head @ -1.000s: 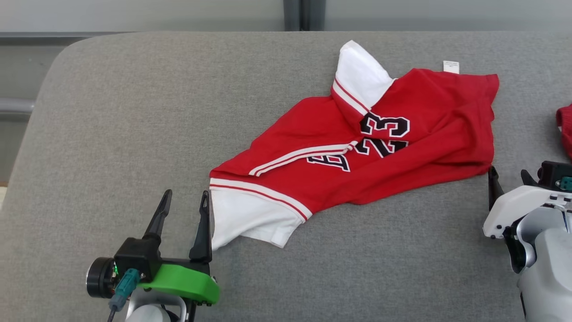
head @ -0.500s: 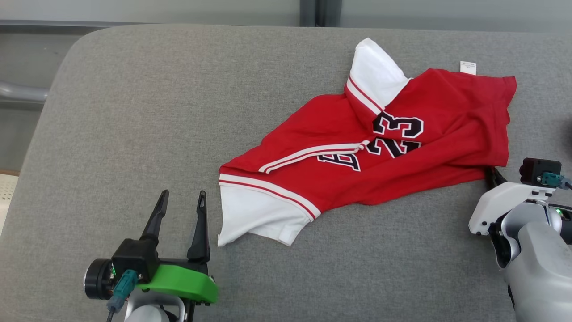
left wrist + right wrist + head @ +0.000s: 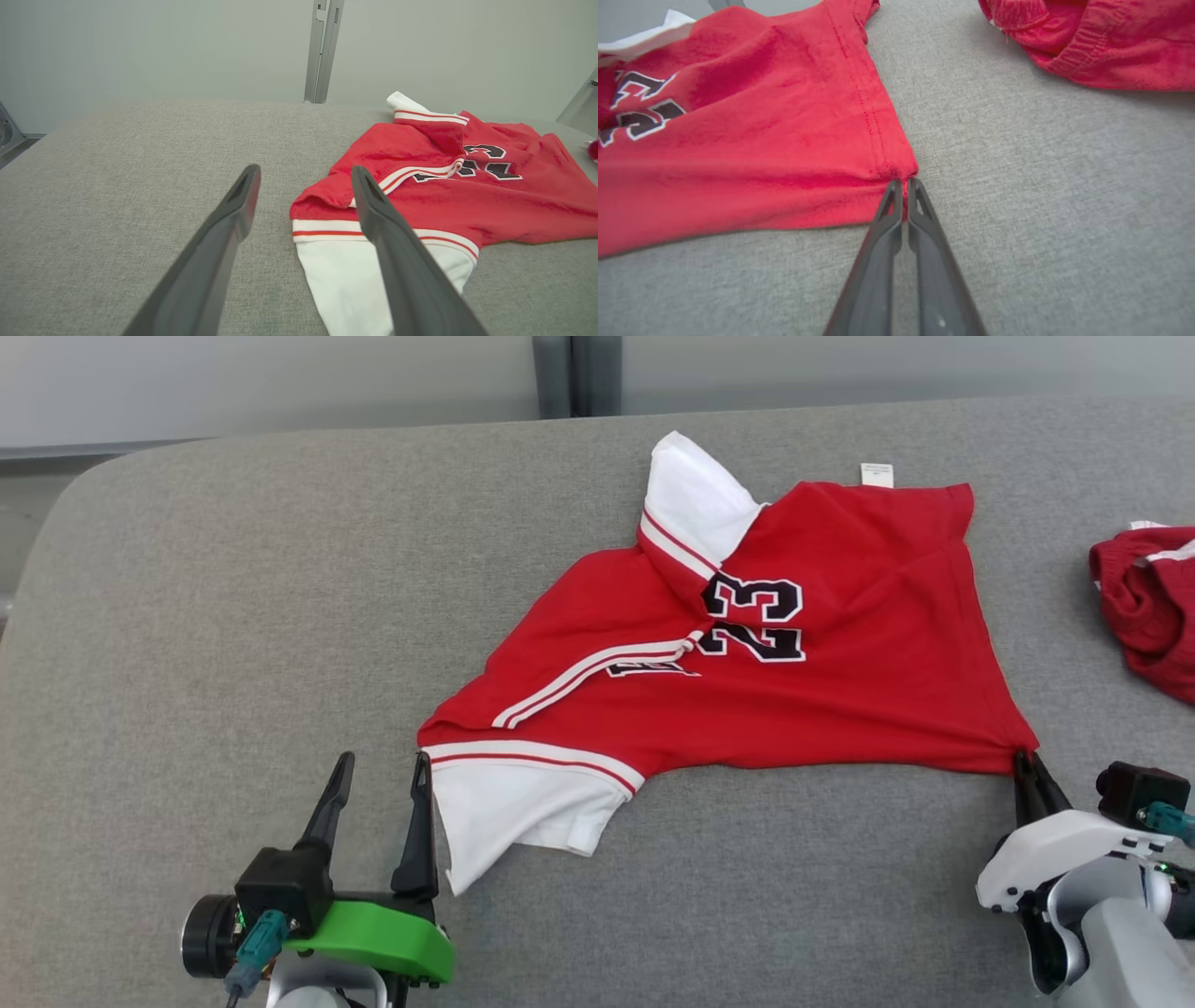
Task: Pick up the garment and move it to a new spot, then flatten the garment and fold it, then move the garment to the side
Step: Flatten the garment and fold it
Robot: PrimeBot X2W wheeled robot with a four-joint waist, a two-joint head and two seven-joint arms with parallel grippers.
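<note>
Right gripper pinched tight on near corner of red shirt; right wrist view shows bit of cloth between tips. Left gripper spread wide, holding nothing, just beside white sleeve. Red shirt lies on grey cushion. Head view shows other red cloth at right.

L hand spread wide over grey pad; red jersey flat-ish, white sleeve by one finger.
</note>
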